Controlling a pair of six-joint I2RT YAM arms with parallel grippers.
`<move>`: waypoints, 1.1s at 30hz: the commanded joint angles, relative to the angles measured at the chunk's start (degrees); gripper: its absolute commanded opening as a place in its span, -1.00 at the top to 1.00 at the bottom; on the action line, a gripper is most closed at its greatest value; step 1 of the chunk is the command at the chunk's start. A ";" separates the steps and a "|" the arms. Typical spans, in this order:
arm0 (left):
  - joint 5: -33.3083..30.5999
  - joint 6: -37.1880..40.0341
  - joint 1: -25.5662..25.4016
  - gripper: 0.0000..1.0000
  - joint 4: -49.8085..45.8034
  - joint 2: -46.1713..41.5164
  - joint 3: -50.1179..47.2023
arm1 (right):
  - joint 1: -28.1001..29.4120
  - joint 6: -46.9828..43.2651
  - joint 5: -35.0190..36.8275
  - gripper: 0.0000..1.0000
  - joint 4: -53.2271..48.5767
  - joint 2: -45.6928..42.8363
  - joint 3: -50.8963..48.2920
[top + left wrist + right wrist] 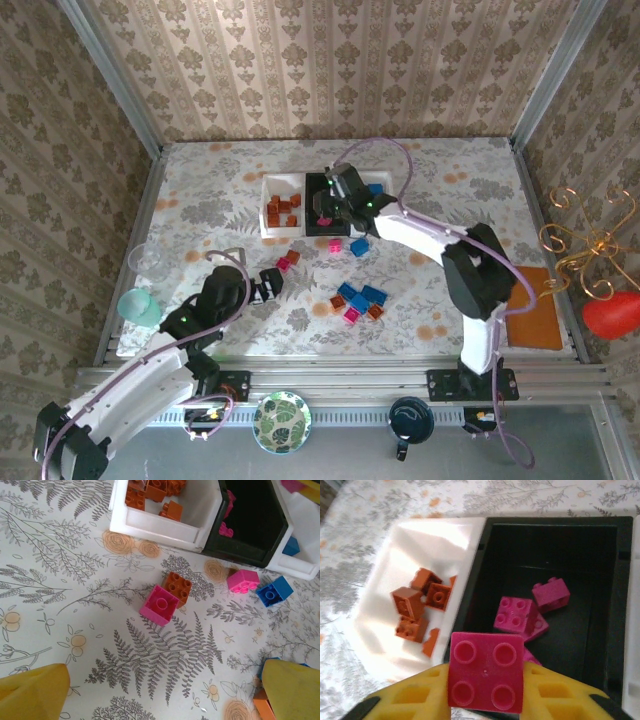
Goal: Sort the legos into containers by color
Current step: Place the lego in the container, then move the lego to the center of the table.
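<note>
My right gripper (486, 680) is shut on a magenta-pink lego (486, 672), studs up, between its yellow fingers (410, 697). It hangs over the near edge of the black middle container (590, 555), which holds several pink legos (517, 615). The white container (420, 545) to its left holds orange-brown legos (417, 607). In the top view the right gripper (328, 212) is over the black container (318, 184). My left gripper (167, 680) is open above bare tablecloth. A pink lego (159, 604) and an orange one (178, 586) lie just ahead of it.
Loose pink (243, 580) and blue (274, 591) legos lie beside the containers. A cluster of blue, pink and orange ones (360, 300) sits mid-table. A green plate (281, 421) and a black cup (411, 420) stand by the arm bases, and a clear cup (140, 303) at the left edge.
</note>
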 commanded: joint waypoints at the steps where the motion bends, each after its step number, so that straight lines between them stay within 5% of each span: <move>1: 0.84 -1.30 -0.52 -1.00 -0.67 -0.19 -0.76 | -0.78 -1.49 -1.18 -0.07 -7.66 4.29 6.90; 6: 1.42 -1.35 -0.69 -1.00 -0.07 -0.11 -1.13 | -1.10 -2.37 -1.08 -0.27 -7.61 0.81 6.07; 20: 3.62 -1.19 -0.99 -1.00 5.80 4.99 -2.01 | 2.50 4.21 3.91 -0.39 -2.19 -27.01 -32.29; 33: 3.69 -1.92 -0.99 -1.00 5.90 5.00 -3.80 | 10.26 7.81 6.67 -0.39 -13.31 -39.09 -46.09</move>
